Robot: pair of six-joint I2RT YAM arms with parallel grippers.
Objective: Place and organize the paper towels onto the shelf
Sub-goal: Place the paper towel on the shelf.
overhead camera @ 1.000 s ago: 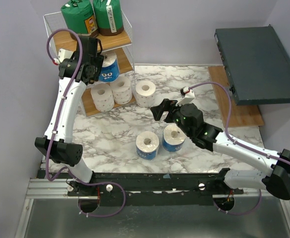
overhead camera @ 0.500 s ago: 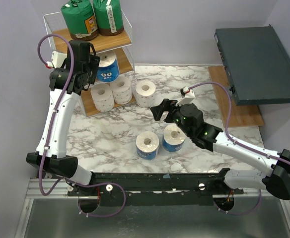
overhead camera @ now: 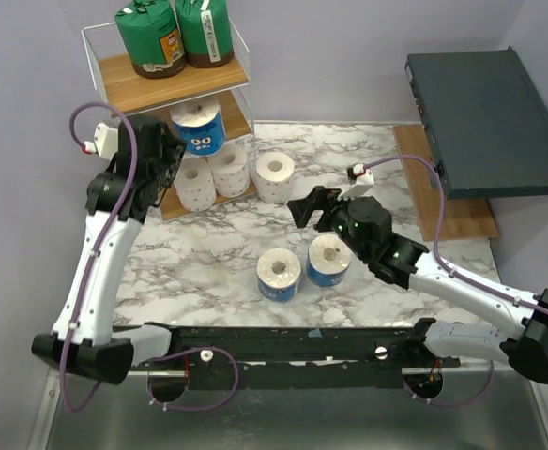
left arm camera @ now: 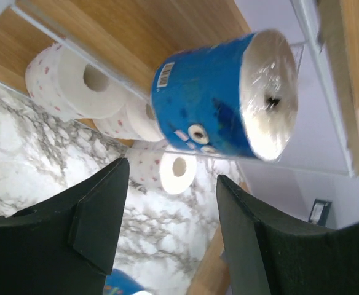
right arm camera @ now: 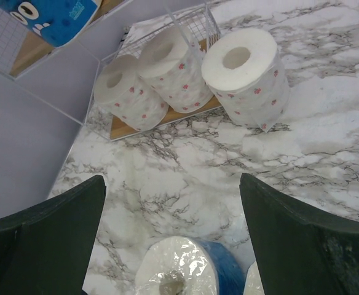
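Observation:
The shelf (overhead camera: 161,86) stands at the back left. Two green-wrapped paper towels (overhead camera: 147,37) stand on its top board. A blue-printed roll (overhead camera: 199,127) lies on the middle board, and two white rolls (overhead camera: 208,176) sit on the bottom one. My left gripper (overhead camera: 164,150) hovers open just in front of the shelf, empty, a little apart from the blue roll (left arm camera: 228,98). A third white roll (overhead camera: 274,176) stands on the table beside the shelf. My right gripper (overhead camera: 307,208) is open above two blue rolls (overhead camera: 279,275) (overhead camera: 328,260), with one (right arm camera: 179,270) below its fingers.
A dark grey flat box (overhead camera: 485,122) sits raised at the back right over a wooden board (overhead camera: 448,202). The marble tabletop (overhead camera: 208,253) spreads between the shelf and the loose rolls. Purple walls close the back and left.
My left gripper has backed out of the middle tier toward the left and near side, leaving the blue roll on the board. The right gripper has barely shifted.

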